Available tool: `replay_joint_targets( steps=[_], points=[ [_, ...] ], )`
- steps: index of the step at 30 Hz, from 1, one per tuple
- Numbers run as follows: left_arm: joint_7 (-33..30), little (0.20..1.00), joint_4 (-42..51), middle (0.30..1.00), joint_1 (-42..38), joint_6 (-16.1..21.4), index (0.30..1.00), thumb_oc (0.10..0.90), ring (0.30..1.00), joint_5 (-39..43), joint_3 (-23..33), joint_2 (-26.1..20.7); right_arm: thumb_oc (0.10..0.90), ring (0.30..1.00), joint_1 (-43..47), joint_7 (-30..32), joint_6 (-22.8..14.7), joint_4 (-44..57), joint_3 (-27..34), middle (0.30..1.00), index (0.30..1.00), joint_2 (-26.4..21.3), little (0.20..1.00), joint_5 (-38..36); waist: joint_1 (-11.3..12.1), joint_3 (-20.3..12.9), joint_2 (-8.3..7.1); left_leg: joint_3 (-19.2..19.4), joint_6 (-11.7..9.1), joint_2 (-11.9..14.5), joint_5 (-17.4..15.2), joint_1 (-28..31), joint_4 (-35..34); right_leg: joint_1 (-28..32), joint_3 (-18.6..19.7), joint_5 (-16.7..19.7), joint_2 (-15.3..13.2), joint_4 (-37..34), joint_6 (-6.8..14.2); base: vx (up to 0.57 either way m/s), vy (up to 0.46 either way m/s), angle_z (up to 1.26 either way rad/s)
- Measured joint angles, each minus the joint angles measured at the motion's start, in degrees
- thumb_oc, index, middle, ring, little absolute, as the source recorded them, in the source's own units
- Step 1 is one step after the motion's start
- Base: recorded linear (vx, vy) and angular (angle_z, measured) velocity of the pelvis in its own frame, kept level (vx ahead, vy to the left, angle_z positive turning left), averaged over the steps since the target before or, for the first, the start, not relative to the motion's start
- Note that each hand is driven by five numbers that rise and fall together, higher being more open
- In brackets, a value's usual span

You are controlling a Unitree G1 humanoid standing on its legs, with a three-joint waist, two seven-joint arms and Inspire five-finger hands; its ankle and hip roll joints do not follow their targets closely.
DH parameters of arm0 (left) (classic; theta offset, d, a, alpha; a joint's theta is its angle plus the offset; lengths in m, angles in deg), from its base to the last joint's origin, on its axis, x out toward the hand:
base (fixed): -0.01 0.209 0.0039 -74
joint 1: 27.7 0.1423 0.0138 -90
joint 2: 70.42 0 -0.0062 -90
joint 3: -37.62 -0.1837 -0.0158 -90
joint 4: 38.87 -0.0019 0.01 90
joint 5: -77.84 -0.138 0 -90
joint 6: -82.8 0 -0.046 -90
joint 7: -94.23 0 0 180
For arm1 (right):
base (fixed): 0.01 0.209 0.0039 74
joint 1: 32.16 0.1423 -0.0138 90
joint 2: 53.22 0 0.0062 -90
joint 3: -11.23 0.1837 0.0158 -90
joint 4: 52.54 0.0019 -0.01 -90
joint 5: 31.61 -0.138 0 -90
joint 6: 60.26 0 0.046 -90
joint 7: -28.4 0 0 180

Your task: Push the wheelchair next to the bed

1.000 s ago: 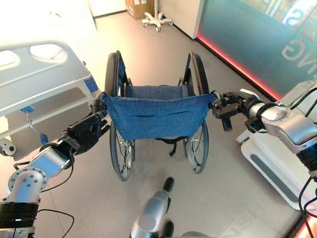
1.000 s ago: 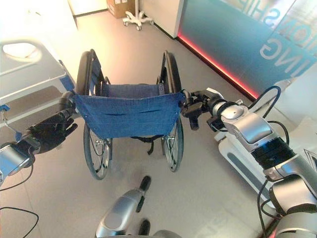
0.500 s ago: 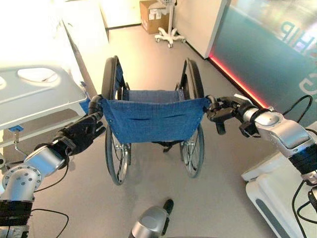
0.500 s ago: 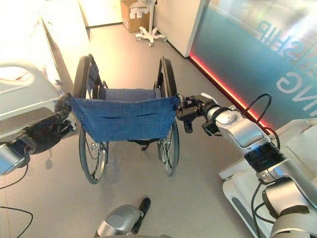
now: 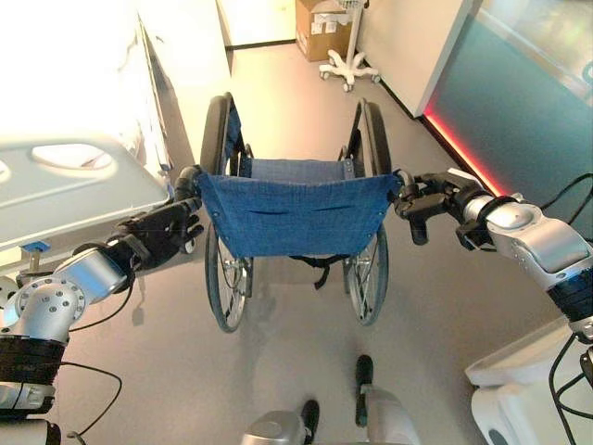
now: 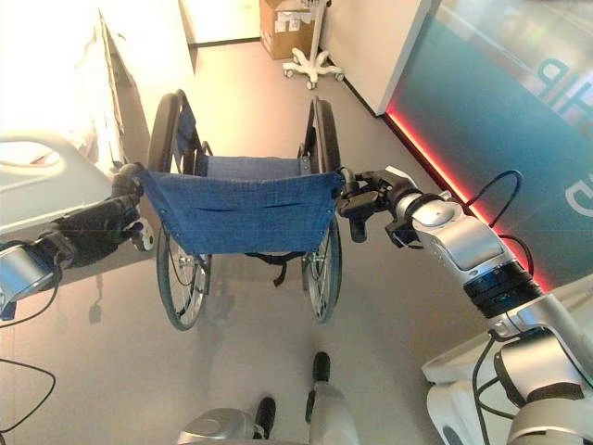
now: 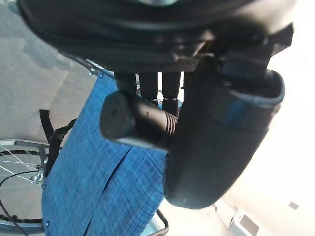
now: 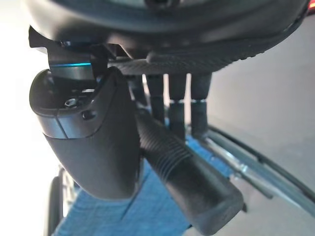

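Note:
The wheelchair point(image 5: 295, 211) with a blue cloth back and black wheels stands straight ahead, facing away from me. My left hand point(image 5: 159, 232) is shut on its left push handle point(image 7: 135, 121), fingers and thumb curled round the black grip. My right hand point(image 5: 429, 197) is shut on the right push handle point(image 8: 189, 177) in the same way. The white hospital bed point(image 5: 65, 190) lies to the left, its end rail close beside the wheelchair's left wheel point(image 5: 220, 273).
A white wall or panel point(image 5: 190, 56) runs ahead on the left past the bed. A teal glass wall with a red floor strip point(image 5: 463, 153) lines the right. A wheeled stand point(image 5: 347, 65) and cardboard box point(image 5: 315, 14) sit far ahead. White equipment point(image 5: 528, 389) is at lower right.
The view has advanced along the floor with the wheelchair; the bed now lies closer alongside its left wheel and the white equipment has dropped back at right. Both hands keep their hold.

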Motion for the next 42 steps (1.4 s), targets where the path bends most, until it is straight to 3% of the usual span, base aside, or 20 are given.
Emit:
replay_joint_targets(
  steps=[4, 5, 6, 7, 10, 12, 14, 18, 19, 20, 21, 23, 24, 26, 29, 30, 32, 35, 40, 42],
  points=[
    [-0.03, 0.300, 1.69, 0.300, 2.63, 0.71, 0.300, 0.400, 0.300, -0.15, 1.76, 2.62, 0.400, 0.300, -0.03, -0.81, 0.45, 0.12, -0.03, 0.300, 0.300, -1.26, 0.300, -1.42, 0.89, -0.03, -0.57, -7.44, -5.97, -1.53, -4.90, -2.13, 14.53, 4.98, 0.06, 2.92, 3.07, -0.67, -1.48, 0.35, -0.220, 0.26],
    [-0.06, 0.300, 2.57, 0.300, 3.51, 0.80, 0.300, 0.400, 0.300, -0.14, 2.58, 2.84, 0.400, 0.300, 0.25, -0.81, 0.38, 0.30, -0.18, 0.300, 0.300, -1.65, 0.300, -1.54, 2.27, 0.03, 0.61, -6.63, -8.52, -0.25, -6.27, -5.67, 23.81, 4.81, -4.15, -1.06, 5.01, 3.11, -6.06, 0.38, -0.310, -0.28],
    [-0.07, 0.300, 3.09, 0.300, 4.05, 0.87, 0.300, 0.400, 0.300, -0.14, 3.06, 2.81, 0.400, 0.300, 0.45, -0.81, 0.39, 0.63, -0.41, 0.300, 0.300, -1.84, 0.300, -1.53, 3.13, 0.04, 0.89, -5.33, -8.85, -0.35, -6.40, -8.08, 29.73, 4.38, -5.32, -2.01, 5.75, 4.50, -7.68, 0.28, -0.269, -0.31],
    [-0.11, 0.300, 4.07, 0.300, 5.51, 0.90, 0.300, 0.400, 0.300, -0.11, 4.08, 2.56, 0.400, 0.300, 0.42, -0.80, 0.39, 1.31, -0.78, 0.300, 0.300, -2.00, 0.300, -1.58, 4.18, -0.08, 1.25, -3.85, -11.54, 0.49, -3.49, -11.69, 38.04, 5.86, -2.05, -3.00, 7.32, 4.34, -8.51, 0.24, -0.215, -0.22],
    [-0.07, 0.300, 4.13, 0.300, 5.96, 1.06, 0.300, 0.400, 0.300, -0.08, 4.09, 2.77, 0.400, 0.300, 0.52, -0.51, 0.39, 1.96, -1.08, 0.300, 0.300, -3.05, 0.300, -3.48, 4.85, -0.02, 0.86, -3.91, -11.98, -0.77, 8.70, -19.28, 49.61, 7.38, 0.66, -5.02, 7.23, 4.87, -11.54, 0.34, -0.225, 0.17],
    [0.00, 0.300, 4.88, 0.300, 5.85, 1.11, 0.300, 0.400, 0.300, 0.04, 4.53, 2.52, 0.400, 0.300, 0.58, -0.08, 0.38, 2.61, -1.08, 0.300, 0.300, -3.71, 0.300, -3.74, 4.55, 0.48, -0.09, -4.29, -10.09, -0.83, 7.35, -23.06, 52.88, 9.43, 4.62, -5.69, 7.49, 2.51, -11.65, 0.33, -0.102, 0.46],
    [-0.02, 0.300, 5.69, 0.300, 5.37, 1.10, 0.300, 0.400, 0.300, 0.08, 4.85, 2.54, 0.400, 0.300, 0.73, 0.91, 1.05, 2.58, -1.08, 0.300, 0.300, -3.82, 0.300, -3.99, 4.16, 1.71, -2.66, -5.98, -8.59, -1.57, 6.35, -25.88, 47.82, 13.26, 10.55, -5.95, 6.54, -1.08, -11.56, 0.29, -0.040, 0.45],
    [-0.03, 0.300, 6.36, 0.300, 5.55, -0.04, 0.300, 0.400, 0.300, 0.28, 4.64, 2.38, 0.400, 0.300, 0.87, 1.25, 1.77, 2.62, -1.08, 0.300, 0.300, -4.60, 0.300, -4.28, 4.25, 1.89, -2.11, -8.49, -9.57, 2.31, 7.19, -23.93, 19.93, 17.82, 15.86, -8.90, 6.30, -2.04, -7.76, 0.44, -0.014, 0.06],
    [-0.04, 0.300, 6.44, 0.300, 5.59, -0.28, 0.300, 0.400, 0.300, 0.30, 4.36, 2.59, 0.400, 0.300, 1.02, 1.23, 1.83, 2.76, -1.08, 0.300, 0.300, -5.32, 0.300, -4.41, 5.37, 1.82, 0.50, -9.30, -12.21, 5.63, 8.91, -20.33, 7.52, 18.18, 14.17, -10.61, 8.06, 0.97, -5.20, 0.42, 0.021, -0.37],
    [-0.03, 0.300, 6.48, 0.300, 5.63, -0.38, 0.300, 0.400, 0.300, 0.30, 4.19, 2.92, 0.400, 0.300, 1.20, 1.21, 1.83, 2.99, -1.08, 0.300, 0.300, -5.97, 0.300, -4.35, 5.37, 1.70, 2.62, -9.25, -13.46, 7.92, 9.17, -18.51, 2.49, 18.33, 12.59, -12.68, 9.37, 3.11, -5.54, 0.66, 0.049, -0.52],
    [-0.01, 0.300, 6.36, 0.300, 5.66, 0.34, 0.300, 0.400, 0.300, 0.00, 4.47, 4.39, 0.400, 0.300, 1.28, 1.23, 1.47, 3.95, -0.66, 0.300, 0.300, -6.54, 0.300, -3.81, 6.44, 2.02, 4.59, -4.09, -10.37, 10.09, 13.93, -15.80, -1.03, 17.42, 10.83, -17.73, 9.57, 8.18, -3.78, 0.42, 0.035, -0.50],
    [-0.05, 0.300, 5.69, 0.300, 5.84, 2.78, 0.300, 0.400, 0.300, -1.90, 4.15, 4.92, 0.400, 0.300, 0.92, 2.32, 0.51, 3.42, 0.05, 0.300, 0.300, -3.48, 0.300, -2.98, 7.98, 1.99, 4.44, 2.23, -11.16, 11.83, 13.16, -15.35, 0.98, 13.91, -0.25, -20.71, 8.95, 17.52, -4.78, 0.46, 0.049, -0.72],
    [-0.06, 0.300, 5.46, 0.300, 5.66, 3.32, 0.300, 0.400, 0.300, -2.54, 4.18, 4.22, 0.400, 0.300, 0.83, 2.43, 0.47, 3.55, 0.15, 0.300, 0.300, -2.83, 0.300, -2.64, 9.38, 2.69, 2.72, 2.28, -10.47, 10.68, 11.00, -15.96, 5.80, 16.61, -1.77, -18.09, 7.80, 12.83, -5.94, 0.48, 0.070, -0.54],
    [-0.03, 0.300, 5.46, 0.300, 5.86, 2.48, 0.300, 0.400, 0.300, -2.49, 5.61, 4.60, 0.400, 0.300, 0.52, 1.58, 0.39, 4.17, 1.10, 0.300, 0.300, -3.10, 0.300, -2.42, 10.24, 2.89, 2.14, -0.05, -10.20, 8.02, 4.57, -22.67, 17.67, 24.31, 3.98, -19.09, 7.14, 2.60, -6.23, 0.45, 0.084, -0.14],
    [0.00, 0.300, 5.68, 0.300, 5.84, 0.40, 0.300, 0.400, 0.300, -2.05, 5.50, 4.30, 0.400, 0.300, -1.04, 0.25, 0.36, 3.83, 1.98, 0.300, 0.300, -3.54, 0.300, -1.51, 10.04, 1.86, 2.78, -1.03, -8.99, 6.69, 10.18, -20.24, 1.45, 29.48, 4.00, -20.69, 6.79, 0.35, -5.54, 0.45, 0.084, 0.05],
    [0.00, 0.300, 5.68, 0.300, 5.83, -0.01, 0.300, 0.400, 0.300, -1.98, 5.52, 4.27, 0.400, 0.300, -1.77, 0.25, 0.22, 3.87, 2.44, 0.300, 0.300, -3.38, 0.300, -1.46, 10.24, 1.73, 2.89, -0.84, -8.55, 6.69, 13.37, -19.33, 1.61, 30.34, 4.06, -21.32, 6.79, 0.84, -5.42, 0.48, 0.086, 0.01],
    [0.01, 0.300, 5.67, 0.300, 5.70, -0.82, 0.300, 0.400, 0.300, -1.93, 5.56, 3.76, 0.400, 0.300, -2.31, 0.22, 0.20, 3.85, 2.53, 0.300, 0.300, -3.30, 0.300, -1.48, 10.57, 0.81, 2.19, 0.68, -6.33, 6.24, 12.55, -19.05, 4.13, 28.71, 1.87, -21.62, 5.97, 7.12, -4.67, 0.38, 0.075, -0.03],
    [0.13, 0.300, 4.19, 0.300, 3.55, -2.64, 0.300, 0.400, 0.300, -2.03, 4.95, 2.01, 0.400, 0.300, -2.30, 0.02, 0.08, 3.82, 2.98, 0.300, 0.300, -3.18, 0.300, -1.51, 10.78, 0.12, 1.55, 1.73, -2.66, 5.06, 10.71, -17.68, 4.37, 26.16, -1.11, -19.49, 4.31, 14.81, 0.11, 0.38, 0.068, -0.04],
    [0.63, 0.300, -0.20, 0.300, -4.14, -4.17, 0.300, 0.400, 0.300, -2.23, 2.78, 1.58, 0.400, 0.300, -2.32, 0.52, -0.29, 3.48, 5.18, 0.300, 0.300, -2.98, 0.300, -1.46, 10.23, 0.84, -0.23, 2.31, 0.30, 2.79, 8.31, -15.67, 4.03, 17.19, 1.97, -13.80, 3.46, 33.43, 11.08, 0.28, 0.026, 0.12],
    [0.84, 0.300, -0.39, 0.300, -4.39, -4.32, 0.300, 0.400, 0.300, -2.33, 2.74, 0.69, 0.400, 0.300, -2.30, 0.80, -0.33, 3.47, 5.22, 0.300, 0.300, -2.28, 0.300, -1.42, 9.67, 0.91, -0.37, 2.28, 0.63, 2.60, 8.10, -13.64, 2.20, 14.76, 2.25, -14.13, 3.17, 35.43, 10.43, 0.25, 0.011, 0.06]
  ],
)
